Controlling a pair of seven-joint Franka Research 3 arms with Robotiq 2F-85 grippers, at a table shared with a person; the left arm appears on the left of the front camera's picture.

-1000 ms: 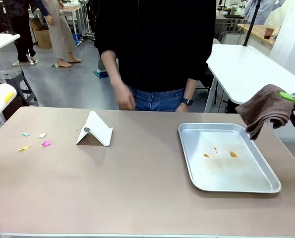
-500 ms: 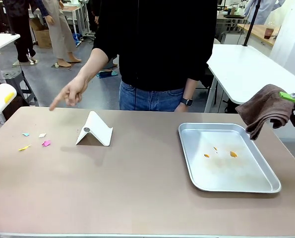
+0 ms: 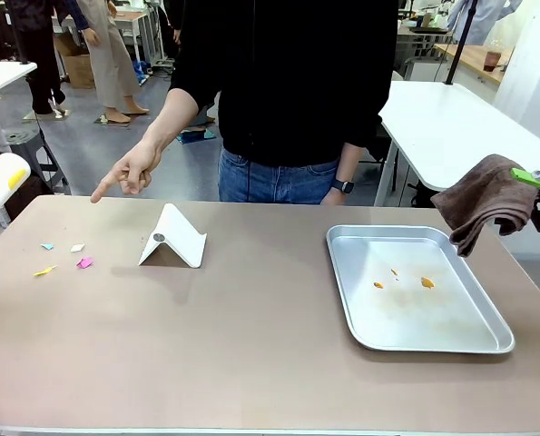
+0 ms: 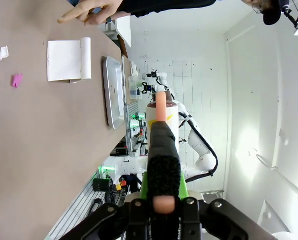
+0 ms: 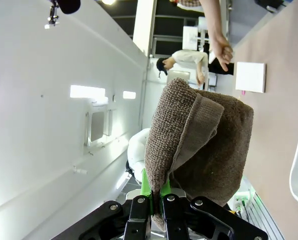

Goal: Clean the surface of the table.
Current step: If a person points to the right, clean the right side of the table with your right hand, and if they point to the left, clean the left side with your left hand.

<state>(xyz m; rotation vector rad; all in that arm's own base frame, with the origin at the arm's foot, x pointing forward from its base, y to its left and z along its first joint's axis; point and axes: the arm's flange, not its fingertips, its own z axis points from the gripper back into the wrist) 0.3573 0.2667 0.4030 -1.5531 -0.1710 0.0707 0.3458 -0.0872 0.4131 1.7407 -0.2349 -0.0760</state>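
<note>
Table, front view: paper scraps lie near its left edge; a hand points there.
Left wrist: left pincer clamps a lint roller.
Right wrist: right pincer clamps a cloth.
Progress: cleaning apparently not begun.

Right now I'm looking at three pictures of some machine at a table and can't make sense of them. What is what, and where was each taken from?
It is a robot with two arms, sharing a table with a person. The wide picture looks across the table from the robot's side; the other two come from cameras on each wrist, so they look tilted. The left pincer grips a roller, probably a lint roller; the right pincer grips a brown cloth. On the table lie coloured paper scraps, a folded white stand and a metal tray with orange crumbs. The person's hand points toward the end where the scraps lie.
</note>
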